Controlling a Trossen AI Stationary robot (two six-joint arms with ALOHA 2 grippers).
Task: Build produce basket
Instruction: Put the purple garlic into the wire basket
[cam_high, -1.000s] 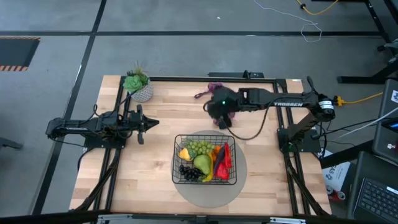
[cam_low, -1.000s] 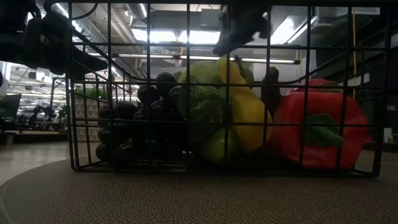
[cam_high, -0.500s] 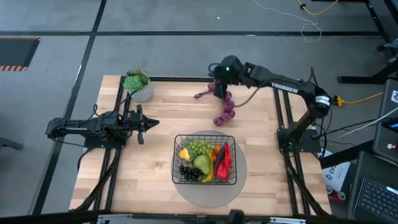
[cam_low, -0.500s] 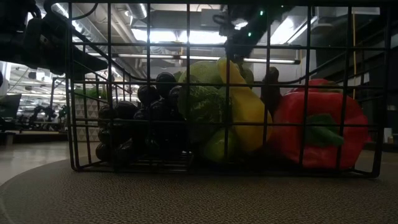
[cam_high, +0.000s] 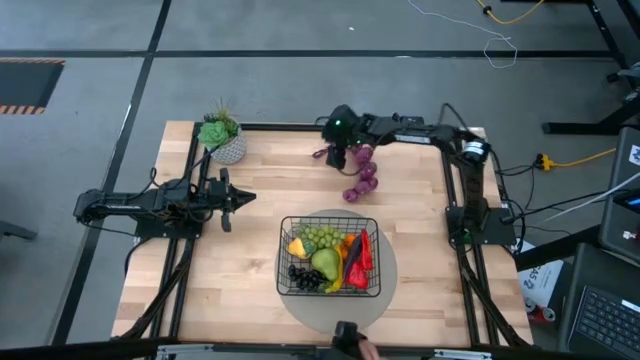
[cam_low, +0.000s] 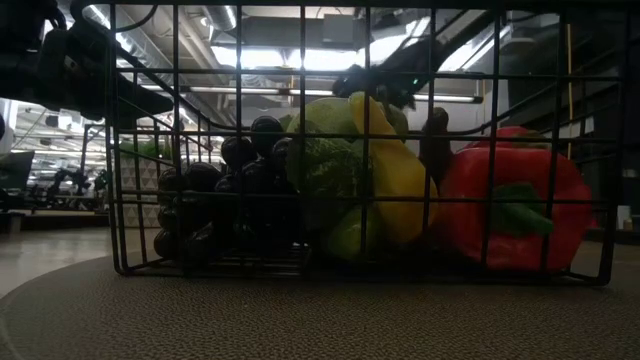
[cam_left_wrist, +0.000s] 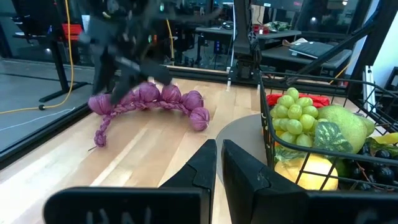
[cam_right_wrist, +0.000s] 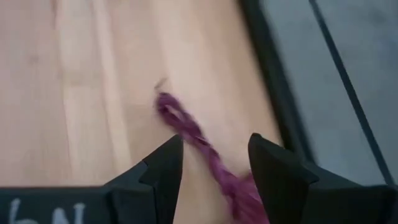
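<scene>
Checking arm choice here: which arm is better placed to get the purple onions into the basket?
Right. The right gripper is open directly over the purple onions' stem end at the table's far edge. The left gripper waits shut, well away from them and the basket.

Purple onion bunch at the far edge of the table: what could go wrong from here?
The purple onion bunch lies outside the basket, near the table's far edge. The right end effector is open above its thin braided stem; closing there may pinch only the stem, so the bunch could swing or slip. A sideways nudge could push it toward the edge. The basket looks full, so dropped onions might roll off.
</scene>
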